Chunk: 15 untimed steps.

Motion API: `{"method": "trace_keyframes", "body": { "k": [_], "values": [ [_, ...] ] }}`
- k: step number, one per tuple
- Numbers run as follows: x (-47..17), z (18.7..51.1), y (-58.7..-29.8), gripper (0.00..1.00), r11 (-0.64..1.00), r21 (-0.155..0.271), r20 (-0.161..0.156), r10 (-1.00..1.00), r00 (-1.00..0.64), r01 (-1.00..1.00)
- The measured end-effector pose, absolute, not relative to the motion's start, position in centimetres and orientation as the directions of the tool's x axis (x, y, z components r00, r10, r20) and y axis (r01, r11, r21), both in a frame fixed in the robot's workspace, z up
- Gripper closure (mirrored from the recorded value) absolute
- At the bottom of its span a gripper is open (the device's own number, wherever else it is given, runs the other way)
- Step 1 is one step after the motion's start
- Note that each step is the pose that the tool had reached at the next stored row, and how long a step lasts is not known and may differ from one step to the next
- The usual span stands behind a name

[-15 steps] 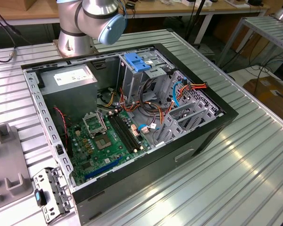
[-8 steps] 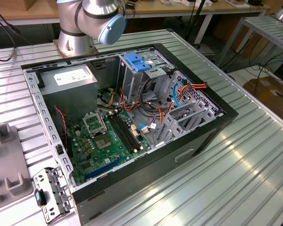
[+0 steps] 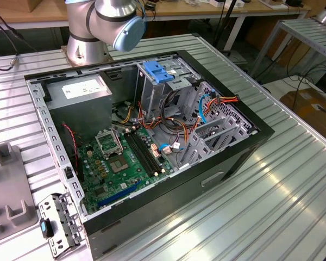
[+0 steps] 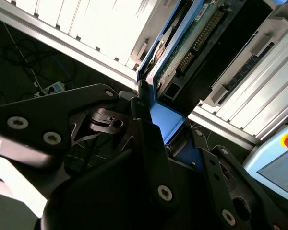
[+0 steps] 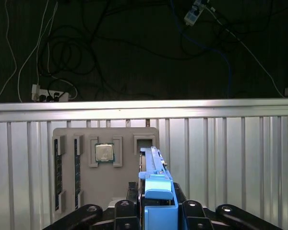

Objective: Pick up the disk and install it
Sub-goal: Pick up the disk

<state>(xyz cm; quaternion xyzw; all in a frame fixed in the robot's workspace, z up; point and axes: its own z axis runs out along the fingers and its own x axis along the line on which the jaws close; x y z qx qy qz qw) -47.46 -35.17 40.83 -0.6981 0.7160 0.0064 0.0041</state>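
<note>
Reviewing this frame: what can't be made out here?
- Label of the disk: in both wrist views it shows edge-on or board side to the camera.
- Whether the disk is clear of the grey tray: first wrist view, its own body hides its far end.
- Where the arm reaches: exterior view, the top edge cuts it off.

The ribbed metal table (image 3: 293, 185) bears an open computer case (image 3: 152, 211), grey tray (image 3: 2, 187) and bracket (image 3: 57, 225).
</note>
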Motion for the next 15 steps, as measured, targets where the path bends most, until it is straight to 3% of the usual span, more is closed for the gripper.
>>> {"method": "trace_keyframes", "body": {
  "k": [15],
  "values": [
    [-47.46, 41.16, -35.17, 0.63, 0.025, 0.004, -0.015, -1.0, -0.025, -1.0]
  ]
}}
